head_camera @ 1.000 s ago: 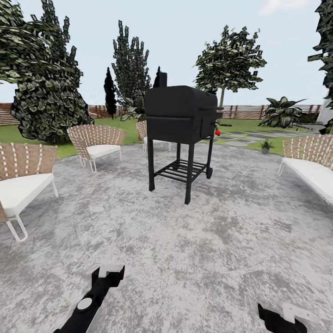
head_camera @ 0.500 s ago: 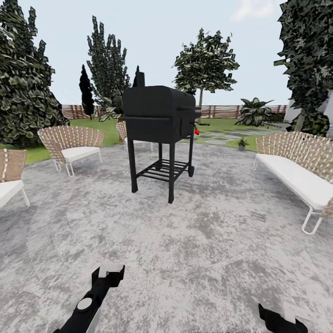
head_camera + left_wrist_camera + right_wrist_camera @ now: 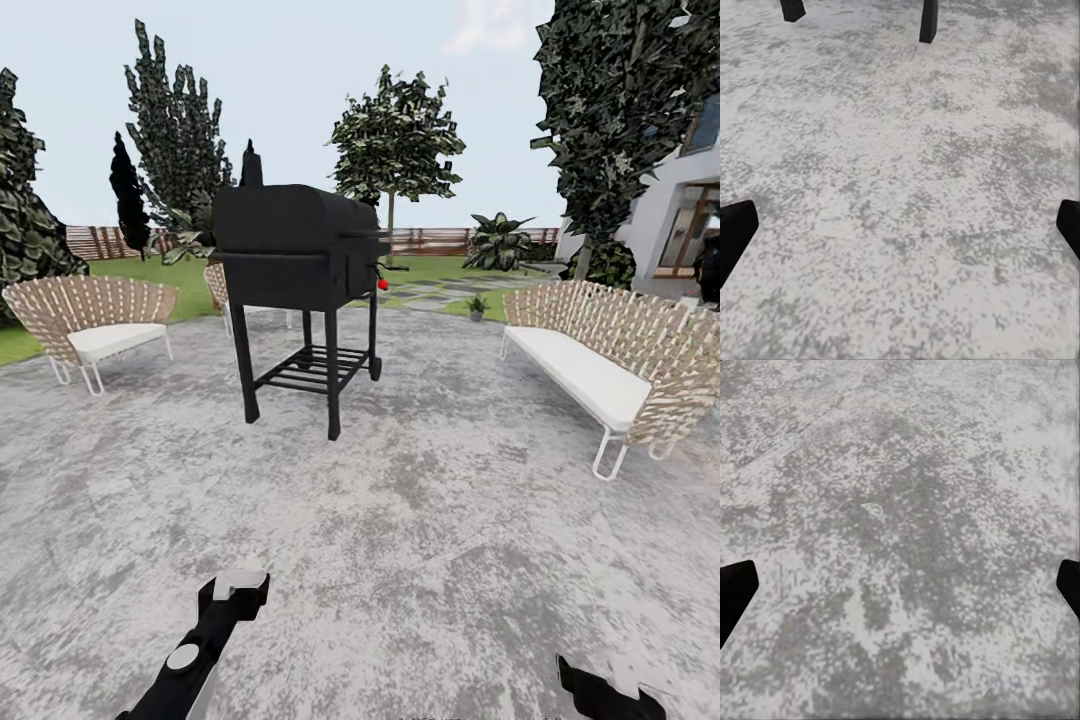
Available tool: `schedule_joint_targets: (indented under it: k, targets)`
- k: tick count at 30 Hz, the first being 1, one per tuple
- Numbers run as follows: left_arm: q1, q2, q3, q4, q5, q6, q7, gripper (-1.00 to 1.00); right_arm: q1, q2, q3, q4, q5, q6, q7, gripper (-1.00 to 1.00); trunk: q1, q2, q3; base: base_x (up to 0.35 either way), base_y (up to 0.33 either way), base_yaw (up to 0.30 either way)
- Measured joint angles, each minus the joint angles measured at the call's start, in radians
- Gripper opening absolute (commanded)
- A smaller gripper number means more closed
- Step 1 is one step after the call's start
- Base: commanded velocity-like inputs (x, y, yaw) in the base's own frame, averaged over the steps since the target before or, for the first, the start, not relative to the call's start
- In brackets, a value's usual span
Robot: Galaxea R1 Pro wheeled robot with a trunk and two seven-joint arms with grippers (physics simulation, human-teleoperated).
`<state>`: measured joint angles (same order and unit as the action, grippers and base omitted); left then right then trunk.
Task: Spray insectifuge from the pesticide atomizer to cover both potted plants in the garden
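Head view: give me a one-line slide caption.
Black grill on a grey patio, wicker sofa alongside.

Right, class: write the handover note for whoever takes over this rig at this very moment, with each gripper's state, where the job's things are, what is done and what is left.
Left gripper: open, holding nothing, over the grey patio.
Right gripper: open, holding nothing, over the same paving.
Job's things: one small plant stands far off by the stepping stones, too small to confirm as a target. A black grill stands ahead, with a bench to its right.
Done: nothing.
Left: find and grasp the atomizer, then spray both plants.
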<state>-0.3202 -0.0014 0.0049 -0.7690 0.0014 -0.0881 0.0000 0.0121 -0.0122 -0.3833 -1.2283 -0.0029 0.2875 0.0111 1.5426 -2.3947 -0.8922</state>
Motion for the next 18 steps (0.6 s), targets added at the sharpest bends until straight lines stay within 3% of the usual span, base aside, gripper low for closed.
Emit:
schedule_joint_targets:
  k: [6, 18]
  targets:
    - [0.0, 0.0, 0.0, 0.0, 0.0, 0.0, 0.0, 1.0, 0.0, 0.001, 0.001, 0.0, 0.003, 0.0, 0.0, 1.0, 0.0, 0.0, 0.0, 0.0, 0.0, -0.176]
    - [0.0, 0.0, 0.0, 0.0, 0.0, 0.0, 0.0, 1.0, 0.0, 0.0, 0.003, 0.0, 0.003, -0.001, 0.0, 1.0, 0.0, 0.0, 0.0, 0.0, 0.0, -0.013]
